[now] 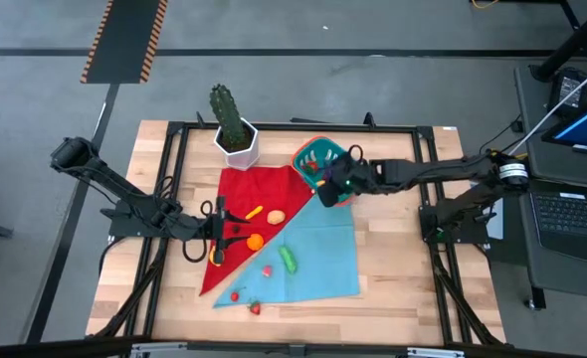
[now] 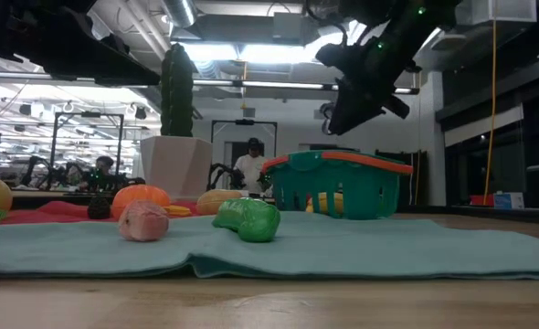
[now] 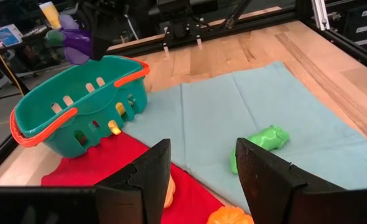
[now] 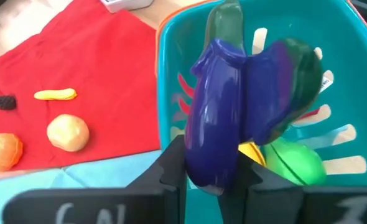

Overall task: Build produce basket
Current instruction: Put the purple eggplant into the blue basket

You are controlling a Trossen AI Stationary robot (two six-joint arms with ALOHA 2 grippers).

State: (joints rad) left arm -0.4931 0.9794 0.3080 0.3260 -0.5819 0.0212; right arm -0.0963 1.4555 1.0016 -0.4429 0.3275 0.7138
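Note:
The teal basket (image 1: 315,156) with an orange-red rim stands on its bottom at the far corner of the cloths, with some produce inside (image 4: 295,160). My right gripper (image 1: 333,183) hangs over it, shut on a purple eggplant (image 4: 218,118), which also shows in the left wrist view (image 3: 76,42). My left gripper (image 3: 199,180) waits open and empty at the red cloth's left edge (image 1: 219,227). Loose produce lies on the cloths: a lemon (image 1: 276,215), an orange (image 1: 255,240), a green cucumber (image 1: 290,260) and red berries (image 1: 236,294). My right gripper pinches the eggplant's thick rounded end (image 4: 208,177) between its two fingers. The fingers slant down from the table's right side. The eggplant sticks out past the fingertips with its green cap (image 4: 227,22) farthest from them, lifted clear above the basket's opening.
A white pot with a cactus (image 1: 236,131) stands just left of the basket at the far edge. A red cloth (image 1: 244,194) and a teal cloth (image 1: 323,249) cover the table's middle. Bare wood lies to the right and along the near edge.

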